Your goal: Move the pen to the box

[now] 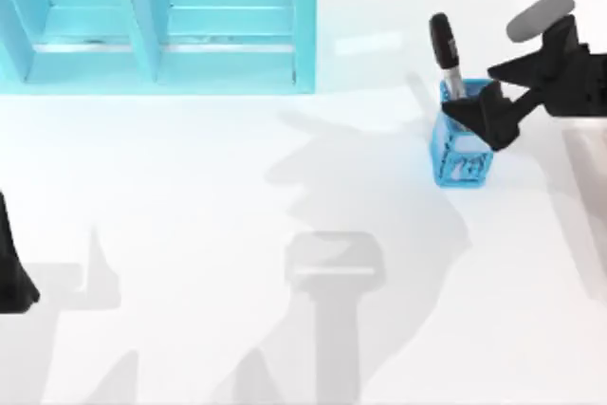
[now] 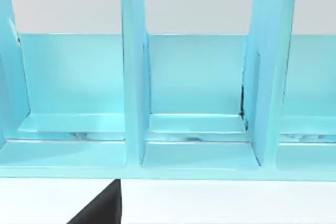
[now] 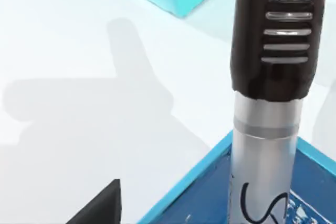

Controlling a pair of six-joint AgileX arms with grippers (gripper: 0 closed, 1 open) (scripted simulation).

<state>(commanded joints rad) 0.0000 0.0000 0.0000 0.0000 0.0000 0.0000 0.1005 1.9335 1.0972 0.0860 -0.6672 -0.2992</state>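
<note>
1. Sitting parked at the near left edge of the plain white worktop (image 1: pixel 237 263), the left gripper (image 1: pixel 14 277) is showing as a dark shape against the frame's left edge; whether its fingers are apart or together I cannot tell.
2. Spreading across the middle of the worktop are soft grey shadows of the arms.
3. Standing at the right of the worktop is the small blue mesh holder (image 1: pixel 462 156), square in plan and open at the top.
4. Reaching in from the right edge, the right gripper (image 1: pixel 491 119) is hanging over the holder's open mouth, its black fingers (image 1: pixel 474 106) looking spread, just beside the pen's barrel; whether they are touching the barrel I cannot tell.
5. Standing in the holder and leaning slightly toward the far side is the slim pen with a thick black cap and silver-grey barrel (image 1: pixel 448 59); its cap is rising clear above the holder's rim.
6. Looking through the right wrist view, the pen (image 3: pixel 270 93) is showing ribbed grooves on its cap and black writing on its barrel, with the holder's blue rim (image 3: pixel 194 182) below it.
7. Lying along the far left of the worktop is the light turquoise box with upright dividers (image 1: pixel 161 30), well apart from the pen and holder.
8. Facing the left wrist camera, the box (image 2: pixel 194 145) is showing several open compartments.
</note>
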